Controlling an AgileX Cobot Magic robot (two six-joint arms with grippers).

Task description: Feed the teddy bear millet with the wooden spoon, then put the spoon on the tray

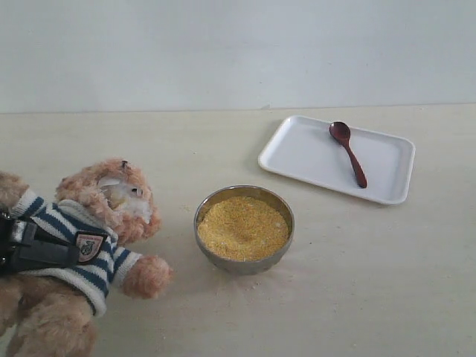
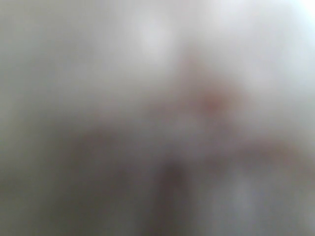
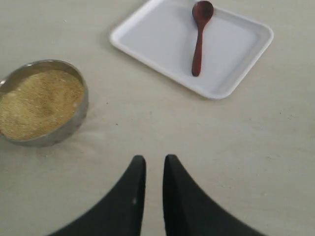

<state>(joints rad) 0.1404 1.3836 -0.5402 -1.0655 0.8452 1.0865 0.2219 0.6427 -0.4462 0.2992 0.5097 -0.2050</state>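
The teddy bear (image 1: 111, 201) leans at the left of the table, its muzzle turned toward the metal bowl (image 1: 245, 265). My left gripper (image 1: 33, 248) is a dark clamp shut across its striped shirt. The left wrist view is a complete blur. The bowl holds the heaped millet (image 1: 242, 227), and a few stray grains lie beside it. The wooden spoon (image 1: 348, 152) lies in the white tray (image 1: 305, 152) at the back right. My right gripper (image 3: 153, 160) hovers over bare table, short of the tray (image 3: 147, 39), the spoon (image 3: 198, 44) and the bowl (image 3: 82, 110). Its black fingers are nearly together and hold nothing.
The table is a pale beige surface with a plain light wall behind it. Yellowish specks sit on the bear's face near the muzzle. The right gripper does not show in the exterior view.
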